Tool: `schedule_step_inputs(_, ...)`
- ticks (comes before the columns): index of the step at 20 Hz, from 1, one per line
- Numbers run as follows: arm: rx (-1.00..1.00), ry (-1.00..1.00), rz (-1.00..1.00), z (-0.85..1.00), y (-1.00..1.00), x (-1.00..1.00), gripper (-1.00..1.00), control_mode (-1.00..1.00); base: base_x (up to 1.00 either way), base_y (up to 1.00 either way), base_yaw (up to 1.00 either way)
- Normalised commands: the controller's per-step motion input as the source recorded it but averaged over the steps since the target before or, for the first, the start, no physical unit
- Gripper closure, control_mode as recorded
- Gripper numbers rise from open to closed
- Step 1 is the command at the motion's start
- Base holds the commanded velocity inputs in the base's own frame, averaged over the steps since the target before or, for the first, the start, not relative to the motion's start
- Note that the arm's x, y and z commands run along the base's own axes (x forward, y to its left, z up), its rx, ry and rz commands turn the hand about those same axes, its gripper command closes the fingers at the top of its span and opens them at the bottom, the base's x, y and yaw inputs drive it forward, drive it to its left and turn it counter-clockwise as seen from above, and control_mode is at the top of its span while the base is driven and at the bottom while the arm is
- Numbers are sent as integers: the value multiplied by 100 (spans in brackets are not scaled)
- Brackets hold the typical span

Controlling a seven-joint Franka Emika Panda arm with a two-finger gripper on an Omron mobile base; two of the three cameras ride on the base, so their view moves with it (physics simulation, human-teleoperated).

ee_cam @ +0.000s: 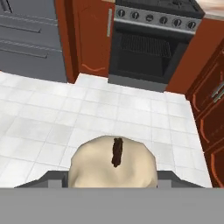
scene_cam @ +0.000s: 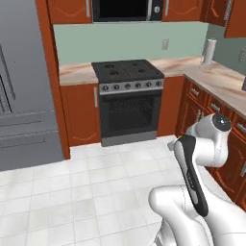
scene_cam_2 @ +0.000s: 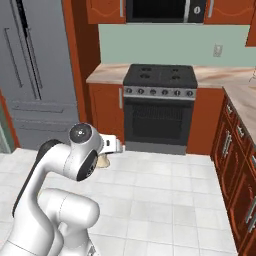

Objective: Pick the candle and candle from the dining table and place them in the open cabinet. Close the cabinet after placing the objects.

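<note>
Round and pale cream, the candle (ee_cam: 113, 168) has a dark brown wick on top. It sits tight in the gripper (ee_cam: 113, 181), which squeezes it, up above the white tile floor (ee_cam: 52, 127), with the black oven (ee_cam: 146, 50) further back.

I see the white tiled floor (scene_cam: 72, 192) running up to the foot of the black oven range (scene_cam: 129, 103) and the red-brown base cabinets (scene_cam: 81, 115) that stand on it, with the grey refrigerator (scene_cam: 26, 86) at the left.
</note>
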Motion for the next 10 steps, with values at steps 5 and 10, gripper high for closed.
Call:
schedule_step_inputs(5, 0, 0, 0, 0, 0, 0, 100, 100, 95, 16, -61)
schedule_step_inputs(10, 0, 0, 0, 0, 0, 0, 100, 100, 94, 21, -63)
